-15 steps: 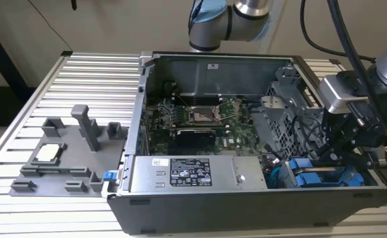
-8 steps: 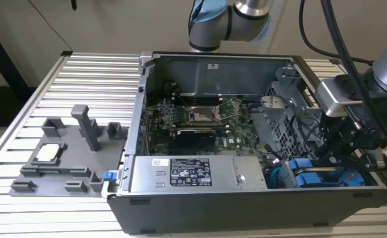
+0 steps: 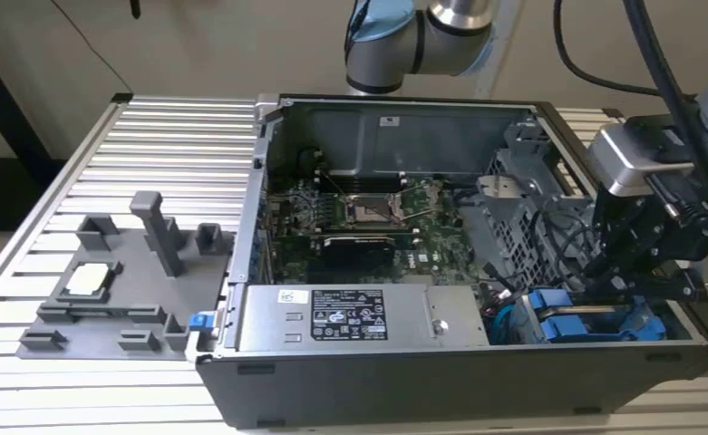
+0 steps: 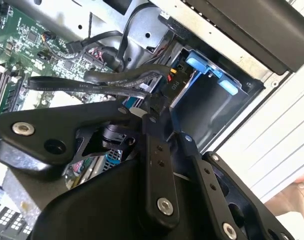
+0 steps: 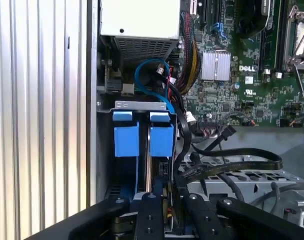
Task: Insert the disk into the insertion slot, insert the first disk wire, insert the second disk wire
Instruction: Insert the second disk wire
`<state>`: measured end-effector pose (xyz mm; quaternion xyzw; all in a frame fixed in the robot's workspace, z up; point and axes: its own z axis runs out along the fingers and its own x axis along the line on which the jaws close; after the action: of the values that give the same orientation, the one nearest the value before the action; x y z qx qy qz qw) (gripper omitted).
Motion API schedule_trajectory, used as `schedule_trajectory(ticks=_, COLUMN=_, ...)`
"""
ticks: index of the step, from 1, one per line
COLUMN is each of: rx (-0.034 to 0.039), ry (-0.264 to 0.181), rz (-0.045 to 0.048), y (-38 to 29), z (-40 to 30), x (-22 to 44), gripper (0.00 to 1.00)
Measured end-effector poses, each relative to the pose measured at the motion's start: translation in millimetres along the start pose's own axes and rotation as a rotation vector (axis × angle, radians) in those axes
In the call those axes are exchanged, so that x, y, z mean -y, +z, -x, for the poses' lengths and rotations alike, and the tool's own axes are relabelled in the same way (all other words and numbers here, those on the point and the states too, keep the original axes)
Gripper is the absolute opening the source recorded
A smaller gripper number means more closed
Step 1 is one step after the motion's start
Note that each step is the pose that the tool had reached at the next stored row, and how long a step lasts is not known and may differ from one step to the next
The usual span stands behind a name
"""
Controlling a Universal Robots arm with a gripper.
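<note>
Crowded corner by the drive cage

Black flat ribbon cables (image 5: 232, 167) and a looping blue wire (image 5: 150, 80) cross the gap beside the grey metal drive cage (image 5: 141, 106); bare ribbed aluminium tabletop (image 3: 172, 136) lies open outside the case.

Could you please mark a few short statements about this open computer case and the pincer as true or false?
1. The black pincer is down inside the open grey computer case, at the exterior view's right. True.
2. Two bright blue plastic drive carriers sit side by side in the grey drive cage. True.
3. The silver labelled power-supply box lies outside the case on the ribbed table. False: it sits inside the case, along its near wall.
4. The grey plastic fixture tray lies on the ribbed aluminium table at the exterior view's left. True.
5. A side panel covers the green motherboard. False: it lies open to view.
</note>
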<state>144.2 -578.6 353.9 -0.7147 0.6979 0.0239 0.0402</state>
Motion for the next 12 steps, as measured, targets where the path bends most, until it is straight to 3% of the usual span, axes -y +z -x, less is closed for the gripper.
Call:
schedule_trajectory(ticks=8, rx=-0.0001, ry=0.000, rz=0.0000, y=-23.2, z=2.1, x=0.5, gripper=0.24)
schedule_trajectory(ticks=12, rx=0.0000, ry=0.000, rz=0.0000, y=-30.4, z=2.7, x=0.7, gripper=0.24)
